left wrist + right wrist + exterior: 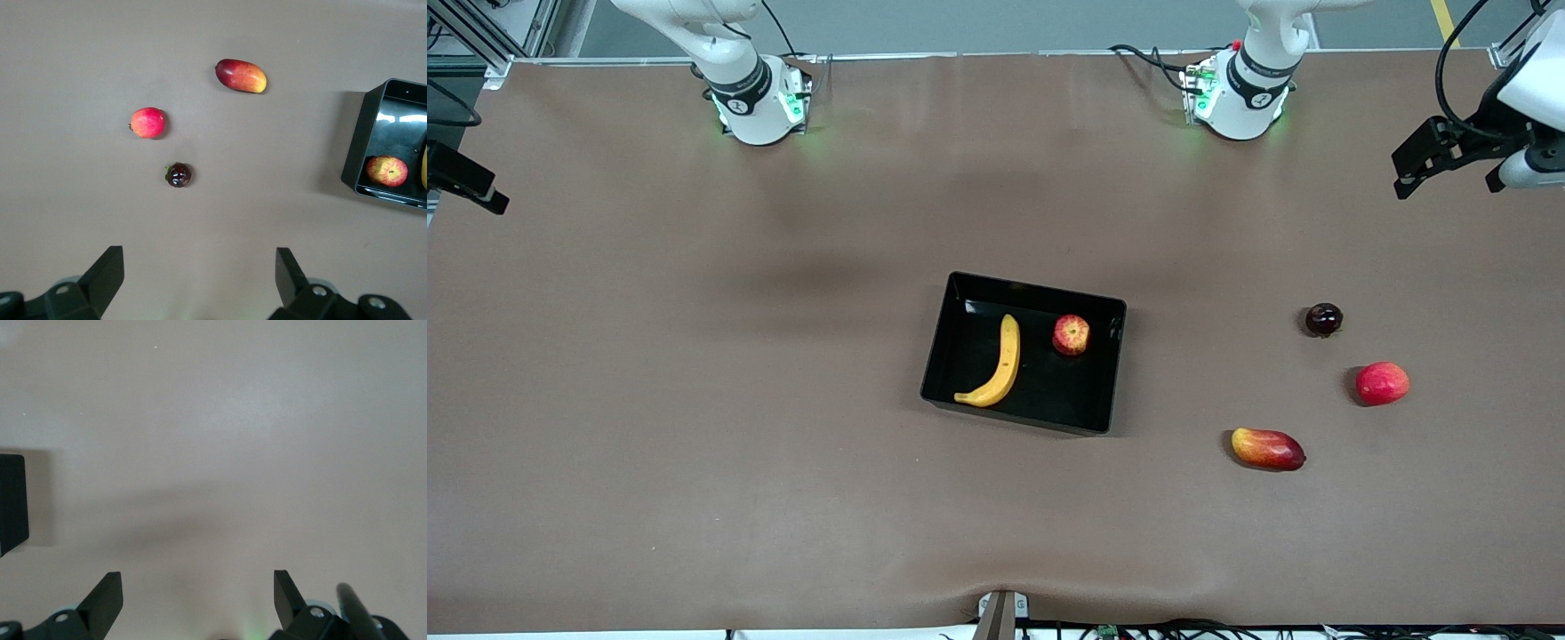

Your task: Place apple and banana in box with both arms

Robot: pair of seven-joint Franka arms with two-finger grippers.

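The black box (1024,290) sits mid-table. The yellow banana (996,364) lies in it toward the right arm's end, and the small red apple (1071,335) rests beside it toward the left arm's end. The left wrist view shows the box's wall (363,133) and the apple (387,171) inside. My left gripper (200,267) is open and empty, high over bare table at the left arm's end (1414,173). My right gripper (198,587) is open and empty, high over bare table at the right arm's end; a box corner (12,500) shows there.
Three loose fruits lie toward the left arm's end: a dark round fruit (1323,319), a plain red-pink fruit (1382,383) and a red-and-yellow mango-like fruit (1267,448). The left wrist view shows them too. The arm bases stand along the table's edge farthest from the front camera.
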